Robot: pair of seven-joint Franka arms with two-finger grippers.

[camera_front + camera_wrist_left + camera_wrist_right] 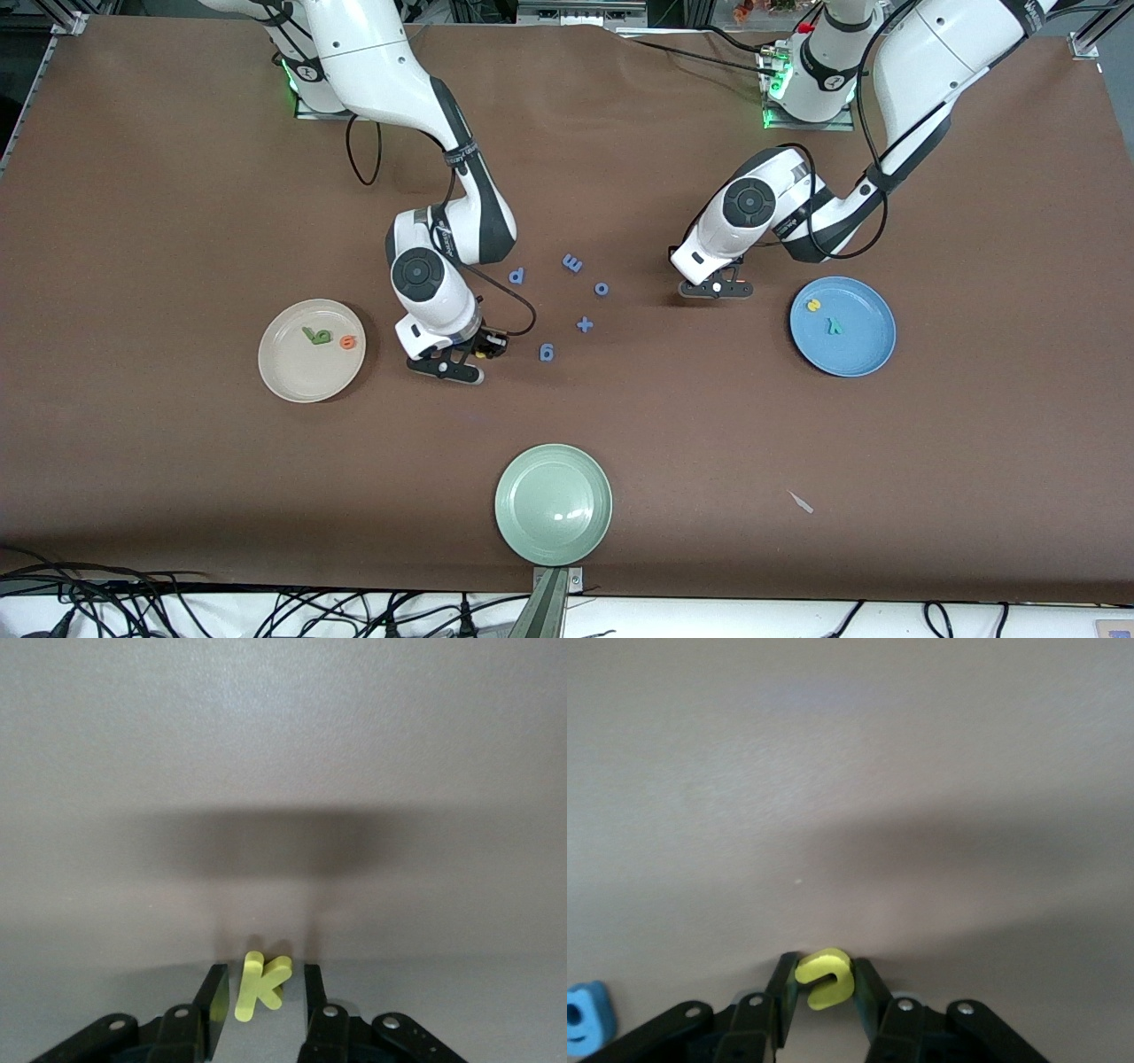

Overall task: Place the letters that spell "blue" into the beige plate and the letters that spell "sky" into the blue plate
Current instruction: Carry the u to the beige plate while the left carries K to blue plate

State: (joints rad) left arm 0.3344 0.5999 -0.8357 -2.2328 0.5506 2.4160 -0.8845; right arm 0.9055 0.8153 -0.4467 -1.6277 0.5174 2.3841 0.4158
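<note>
Letters for "blue" are sitting partly sorted: the green b (pixel 316 335) and the orange e (pixel 348 341) are lying side by side in the beige plate (pixel 292 377), which is resting toward the right arm's end of the counter (pixel 177 221). Can't pick out the thin l bar for sure.

The yellow u (pixel 825 978) is getting pinched between the fingers of the right claw (pixel 467 357), which is sitting low at the counter just beside the beige plate, on the side toward the middle. In the right wrist view both fingers are pressing against the u's sides, so that claw is clenched on it.

Over at the left arm's end, the blue plate (pixel 864 354) is holding the yellow s (pixel 812 305) and the teal y (pixel 834 326). The yellow k (pixel 258 986) is standing between the fingers of the left claw (pixel 716 288), low over the counter near the blue plate. In the left wrist view there are small gaps showing on both sides of the k, so I can't tell if it's really gripping.

Blue letters (pixel 573 263) are lying scattered in the middle of the counter between the two claws. A pale green plate (pixel 553 504) is sitting alone, nearer the front camera than everything else.
</note>
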